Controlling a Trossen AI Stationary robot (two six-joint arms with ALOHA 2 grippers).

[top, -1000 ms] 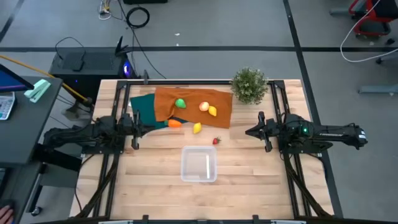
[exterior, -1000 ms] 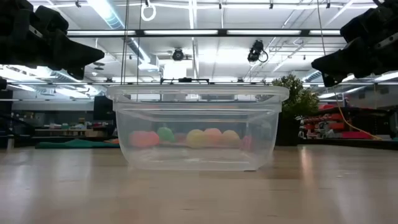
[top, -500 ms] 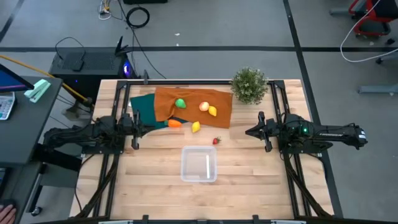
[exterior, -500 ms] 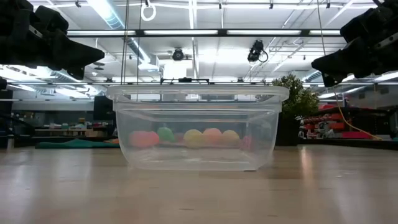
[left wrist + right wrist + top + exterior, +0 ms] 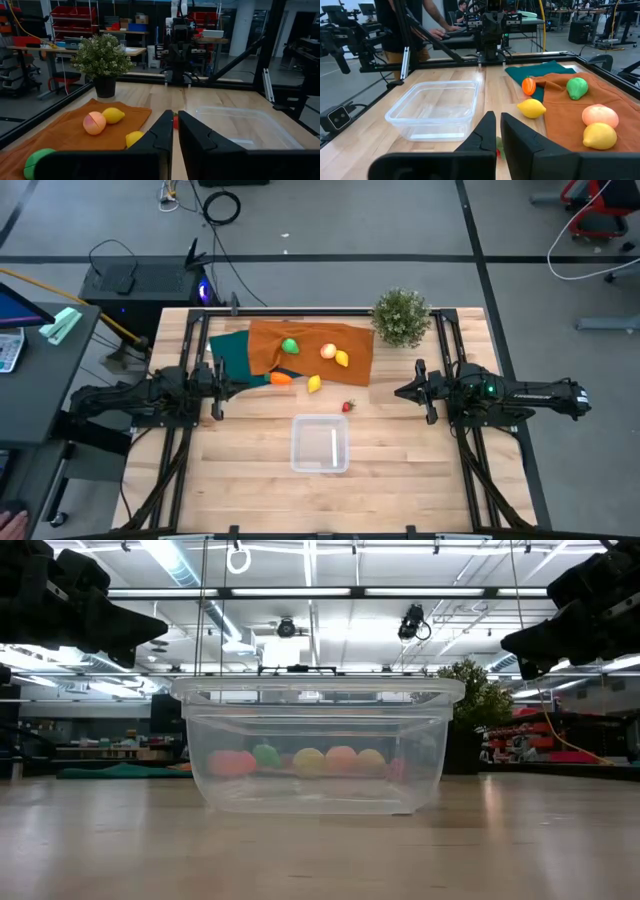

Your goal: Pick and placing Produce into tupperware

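Resting empty near table's middle: clear square plastic tupperware; toy produce scattered toward back edge. Left gripper, right gripper closed, empty. Round lemon likely displaced by off-centre grasp.

From my right wrist camera, the right gripper shows its two fingers close together with a narrow gap, holding nothing. The clear tub sits empty on the wooden table. On the orange cloth lie a green fruit, an apple and a lemon. A second lemon lies just off it; the carrot rests beside the green cloth. A person stands beyond the table.
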